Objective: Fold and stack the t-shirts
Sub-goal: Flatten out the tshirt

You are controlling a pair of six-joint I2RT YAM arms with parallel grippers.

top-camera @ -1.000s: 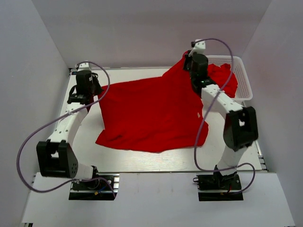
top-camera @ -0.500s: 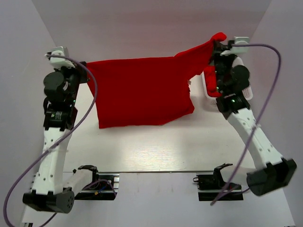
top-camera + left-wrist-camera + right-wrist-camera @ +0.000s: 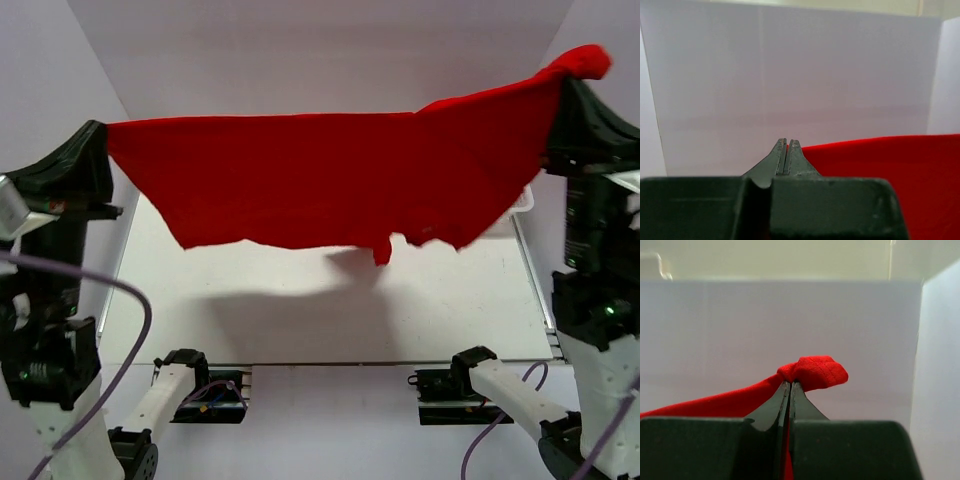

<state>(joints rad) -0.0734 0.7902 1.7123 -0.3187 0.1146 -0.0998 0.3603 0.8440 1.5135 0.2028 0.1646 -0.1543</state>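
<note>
One red t-shirt [image 3: 330, 180] hangs high in the air, spread wide like washing on a line, well above the white table [image 3: 400, 320]. The left gripper [image 3: 788, 142] is pinched tight on one top corner, its two fingers pressed together and the red cloth coming off right beside them. The right gripper [image 3: 790, 384] is pinched tight on the other top corner, and a little bunch of red cloth pokes up over its fingertips. From above, the top edge of the shirt runs almost straight from one arm to the other, a bit higher on the right side. The bottom edge hangs loose and uneven, and a small flap dangles near the middle. I think the task is only near its start. The shirt is opened out, but it is not lying flat and has no fold in it. No folded shirt or pile shows on the table. What is left, I would say, is laying it flat, folding it, and stacking it with the others, which I cannot see here.
</note>
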